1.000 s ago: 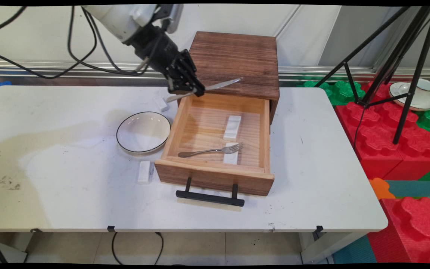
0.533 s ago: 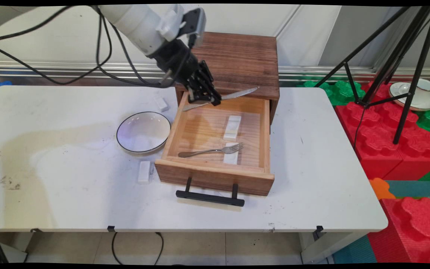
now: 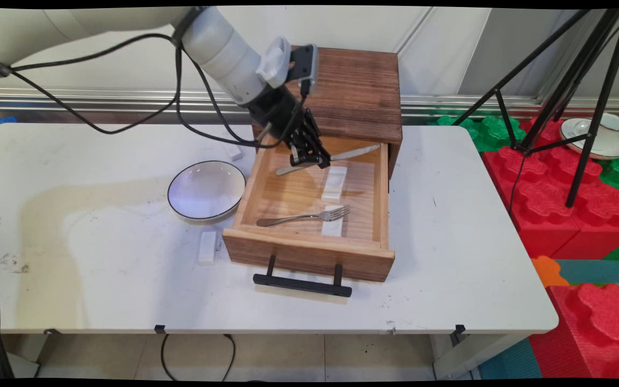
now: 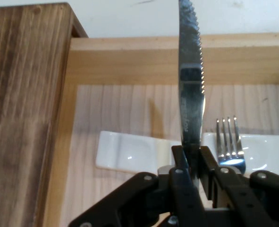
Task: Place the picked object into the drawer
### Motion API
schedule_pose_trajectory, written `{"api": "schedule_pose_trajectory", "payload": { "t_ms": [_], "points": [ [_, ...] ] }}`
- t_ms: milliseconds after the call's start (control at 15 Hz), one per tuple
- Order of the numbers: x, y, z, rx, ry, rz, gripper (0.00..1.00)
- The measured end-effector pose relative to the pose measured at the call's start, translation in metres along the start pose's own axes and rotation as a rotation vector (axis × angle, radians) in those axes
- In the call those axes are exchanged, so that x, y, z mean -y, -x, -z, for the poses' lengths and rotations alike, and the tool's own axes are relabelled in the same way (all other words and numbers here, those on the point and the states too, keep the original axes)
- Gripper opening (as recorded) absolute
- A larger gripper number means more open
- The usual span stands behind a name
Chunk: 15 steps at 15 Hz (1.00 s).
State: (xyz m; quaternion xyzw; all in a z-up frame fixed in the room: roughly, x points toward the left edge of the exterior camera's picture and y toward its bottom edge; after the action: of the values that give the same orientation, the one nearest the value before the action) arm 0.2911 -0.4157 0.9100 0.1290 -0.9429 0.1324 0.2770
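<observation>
A black handle (image 3: 302,285) fronts the open wooden drawer (image 3: 309,252) on the white table (image 3: 100,279); inside, a fork (image 3: 304,217) lies with its tines on the nearer white rest (image 3: 332,228), and a second white rest (image 3: 335,183) lies farther back. Left of the drawer stand a white bowl (image 3: 206,190) and a white block (image 3: 207,247). Above the second rest, the gripper (image 3: 309,159) is clamped on a serrated knife (image 3: 331,159), held over the drawer's rear half in front of the dark wooden cabinet (image 3: 350,86).
</observation>
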Motion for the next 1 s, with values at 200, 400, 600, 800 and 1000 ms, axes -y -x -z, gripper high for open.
{"api": "schedule_pose_trajectory", "payload": {
  "t_ms": [200,400,600,800,1000],
  "points": [
    [0.003,0.007,-0.019,0.022,0.003,0.018,0.0],
    [0.007,0.015,-0.033,0.043,0.004,0.037,0.0],
    [0.011,0.021,-0.043,0.057,0.003,0.048,0.0],
    [0.014,0.027,-0.051,0.071,0.004,0.055,0.0],
    [0.017,0.032,-0.056,0.083,0.005,0.059,0.0]
  ]
}}
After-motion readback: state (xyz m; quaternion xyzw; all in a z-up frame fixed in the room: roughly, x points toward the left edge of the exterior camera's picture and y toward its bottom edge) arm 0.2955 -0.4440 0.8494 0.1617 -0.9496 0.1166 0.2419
